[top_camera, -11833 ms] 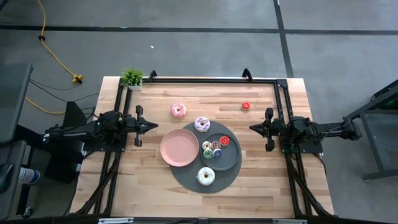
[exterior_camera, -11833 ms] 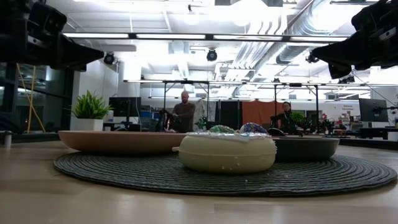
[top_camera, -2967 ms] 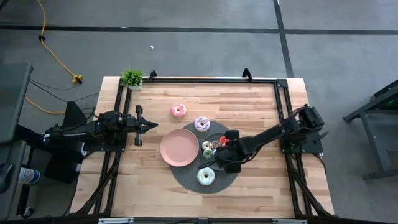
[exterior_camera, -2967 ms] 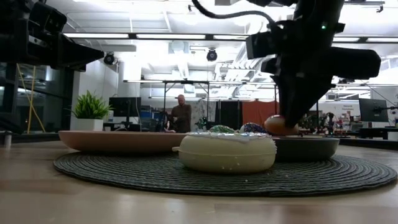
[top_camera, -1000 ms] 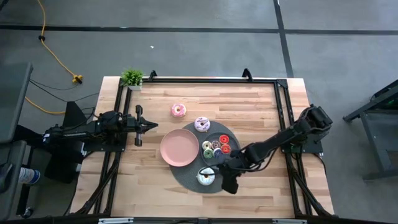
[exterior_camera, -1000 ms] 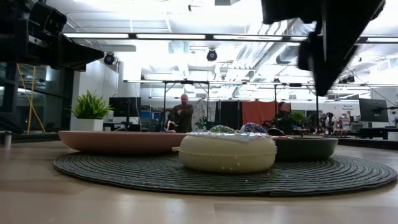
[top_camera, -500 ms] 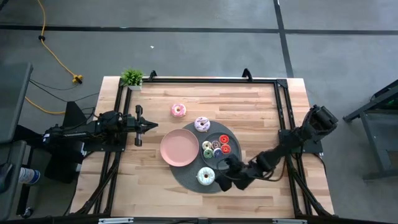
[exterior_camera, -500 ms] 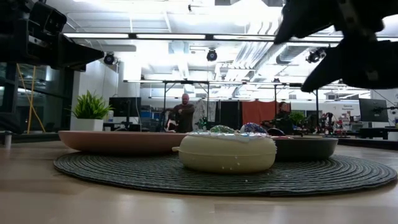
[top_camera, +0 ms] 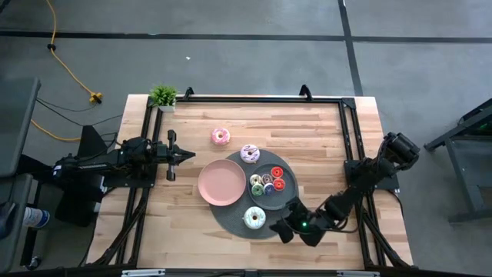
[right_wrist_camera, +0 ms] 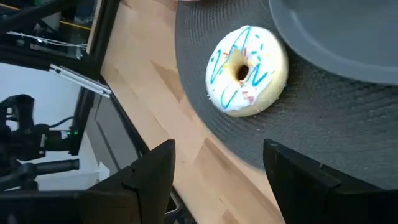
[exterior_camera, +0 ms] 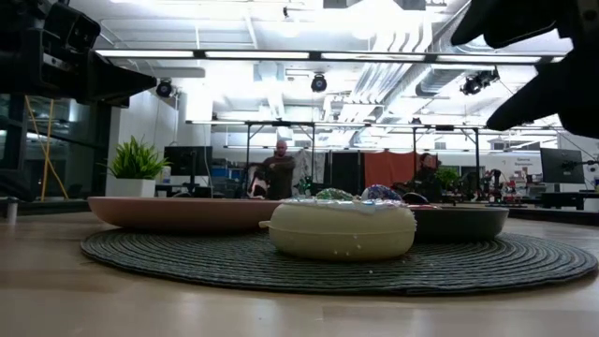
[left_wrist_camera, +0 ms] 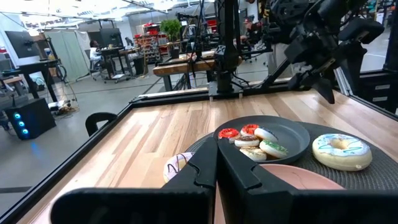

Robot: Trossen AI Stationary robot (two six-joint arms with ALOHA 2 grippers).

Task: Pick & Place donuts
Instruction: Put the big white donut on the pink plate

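- Just beside the woven mat's (top_camera: 231, 219) near edge, the right hand (top_camera: 286, 229) hovers with fingers spread wide and empty, aimed at the white donut (top_camera: 254, 218).
- That donut lies on the mat, beside the grey plate (top_camera: 286, 198) of tiny donuts (top_camera: 267, 183).
- Judged step: approaching to pick; next, lower and straddle the ring.
- Beyond the pink plate (top_camera: 222, 183), the left hand (top_camera: 184, 155) waits, closed.

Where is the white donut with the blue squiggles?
In the high view, the white donut lies on the round dark mat, at its near edge, just in front of the grey plate. The right gripper hovers open beside it.
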